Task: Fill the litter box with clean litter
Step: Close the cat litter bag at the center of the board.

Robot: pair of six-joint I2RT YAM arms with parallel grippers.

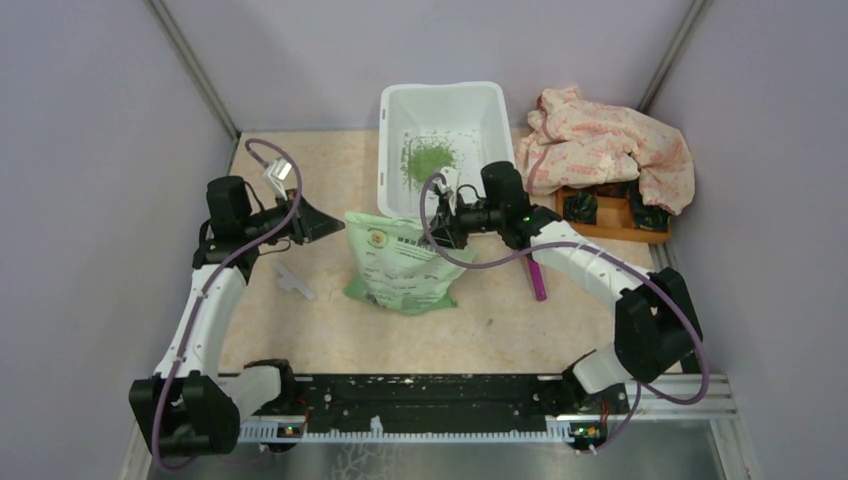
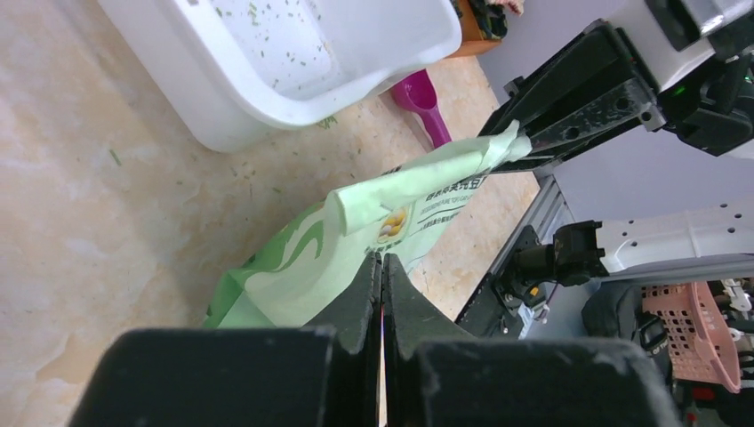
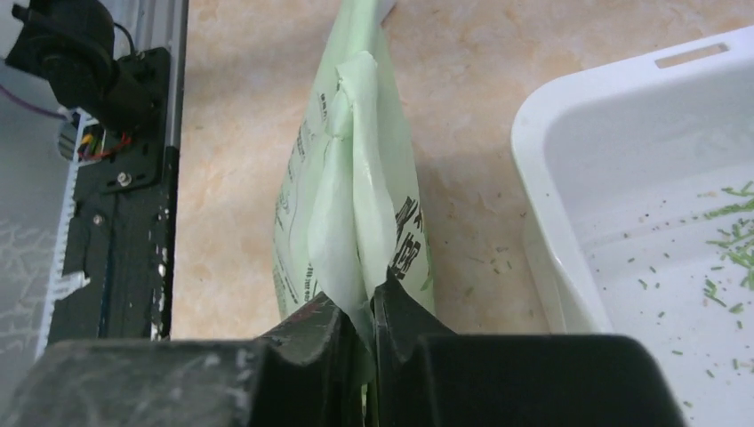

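While raised beside the litter box (image 3: 551, 178), right hand (image 3: 360, 311) tight on the bag (image 3: 356, 196); left hand (image 2: 382, 267) fully closed.

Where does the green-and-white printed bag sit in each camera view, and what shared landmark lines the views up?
Top external: bag stands mid-table, just in front of the litter box.
Left wrist: bag crosses the centre, lower left to upper right.
Right wrist: bag fills the centre, seen edge-on.
Shared landmark: the litter box, top centre from above, upper left in left wrist, right side in right wrist.
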